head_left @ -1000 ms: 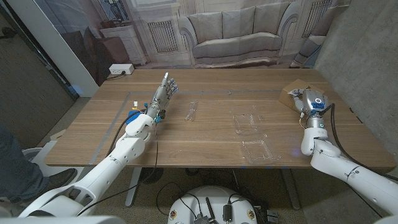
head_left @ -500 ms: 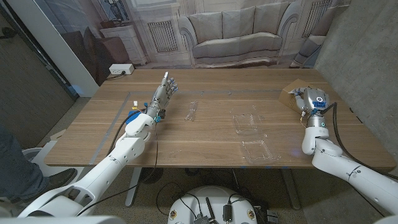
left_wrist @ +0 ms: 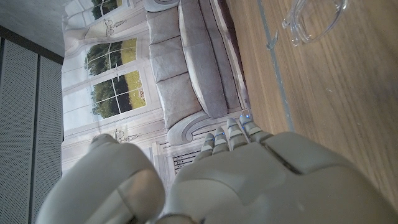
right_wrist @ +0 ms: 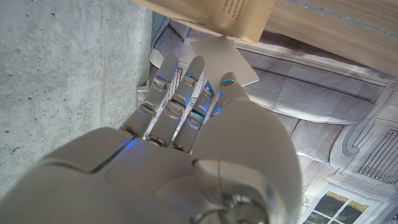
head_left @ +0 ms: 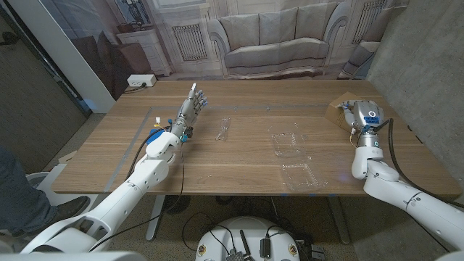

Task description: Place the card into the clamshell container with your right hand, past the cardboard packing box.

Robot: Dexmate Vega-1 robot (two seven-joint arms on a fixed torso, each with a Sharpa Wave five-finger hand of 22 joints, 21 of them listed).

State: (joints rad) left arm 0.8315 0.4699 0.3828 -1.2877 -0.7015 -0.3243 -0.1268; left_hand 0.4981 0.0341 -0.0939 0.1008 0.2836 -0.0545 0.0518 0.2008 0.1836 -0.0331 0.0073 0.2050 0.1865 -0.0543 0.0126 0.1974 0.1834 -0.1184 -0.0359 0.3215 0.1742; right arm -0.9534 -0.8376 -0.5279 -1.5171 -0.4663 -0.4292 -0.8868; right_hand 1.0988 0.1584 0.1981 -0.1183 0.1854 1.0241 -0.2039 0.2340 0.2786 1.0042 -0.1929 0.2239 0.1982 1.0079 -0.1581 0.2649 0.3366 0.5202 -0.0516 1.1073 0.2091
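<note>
My right hand [head_left: 357, 113] has risen a little near the far right corner of the desk [head_left: 246, 156] over the last second, close to the cardboard box [head_left: 338, 110] there; nothing else on the desk has shifted. In the right wrist view my fingers [right_wrist: 186, 87] reach out straight and slightly apart, pinching the card [right_wrist: 224, 59] between thumb and fingertips, a pale sheet held up beside the box [right_wrist: 211, 15]. So the card is already in my right hand's grasp, and I judge the task to be past the grasp: lift, then carry. The clear clamshell container [head_left: 293, 161] lies open near the middle of the desk, well apart from the card, and the box sits close to the card, so the carry will have to clear it. The thin card is already held up off the desk. My left hand [head_left: 190, 110] stands upright on the left side of the desk, fingers extended and holding nothing, near some clear safety glasses [head_left: 223, 129].
</note>
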